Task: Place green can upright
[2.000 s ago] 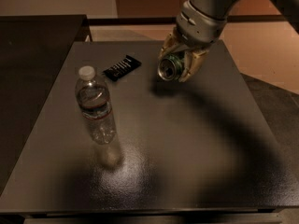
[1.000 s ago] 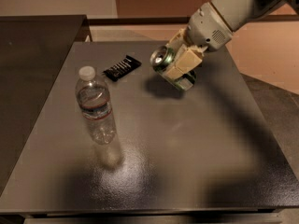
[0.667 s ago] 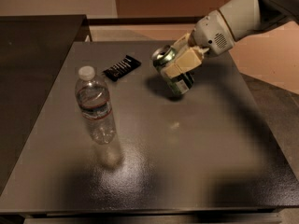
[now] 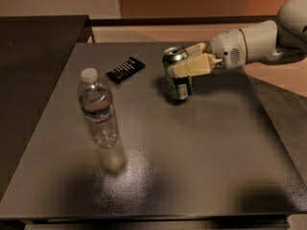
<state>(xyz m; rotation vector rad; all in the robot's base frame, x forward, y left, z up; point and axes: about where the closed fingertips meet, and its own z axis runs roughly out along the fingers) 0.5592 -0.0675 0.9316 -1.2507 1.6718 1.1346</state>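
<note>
The green can (image 4: 177,83) stands nearly upright on the dark table (image 4: 192,147), towards the back centre, its silver top facing up. My gripper (image 4: 184,63) reaches in from the right with its arm level and is shut on the can's upper half, one cream finger (image 4: 194,65) across the front. The can's base looks to be touching the table.
A clear plastic water bottle (image 4: 98,109) with a white cap stands at the left of the table. A flat black wrapper (image 4: 125,69) lies behind it, left of the can. A darker surface (image 4: 29,80) adjoins the table on the left.
The gripper has turned the can from lying tilted with its top facing the camera to standing upright, and the arm has swung down to level on the right.
</note>
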